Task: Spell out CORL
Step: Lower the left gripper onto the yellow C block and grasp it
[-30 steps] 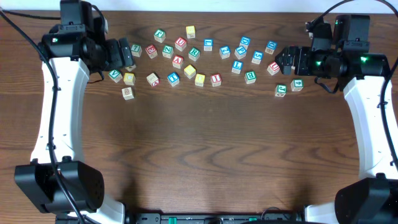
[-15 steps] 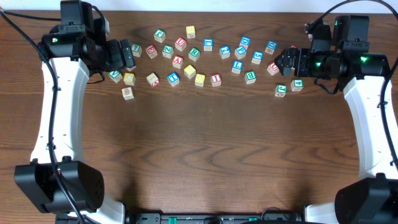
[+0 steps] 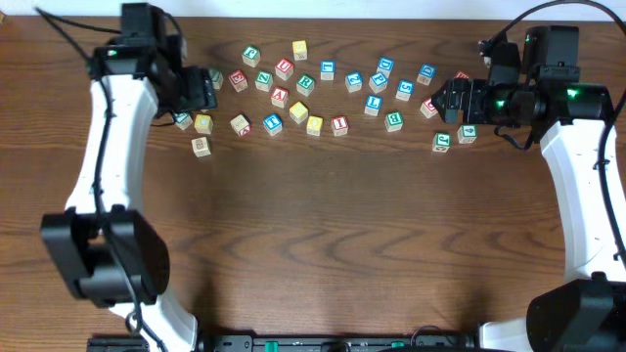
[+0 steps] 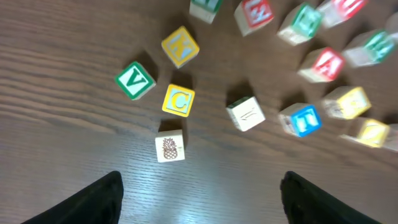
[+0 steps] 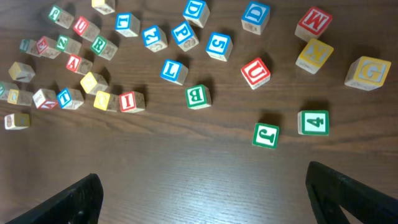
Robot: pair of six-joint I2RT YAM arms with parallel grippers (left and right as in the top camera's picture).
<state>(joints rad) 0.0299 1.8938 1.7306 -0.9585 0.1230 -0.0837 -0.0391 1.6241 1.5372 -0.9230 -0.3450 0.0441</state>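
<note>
While your right claw (image 5: 202,190) is staying wide and empty, your left arm (image 3: 108,147) is swinging inward, the left claw (image 4: 200,190) open and empty near the yellow C cube (image 4: 178,100).

Overhead looks down; both wrist views (nearer) share its cubes (image 3: 202,123).

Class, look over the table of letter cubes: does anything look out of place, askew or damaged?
Nothing looks damaged. The letter cubes lie scattered at mixed angles, unsorted. The pineapple cube, next to the yellow C cube, shows a picture on top, not a letter.
</note>
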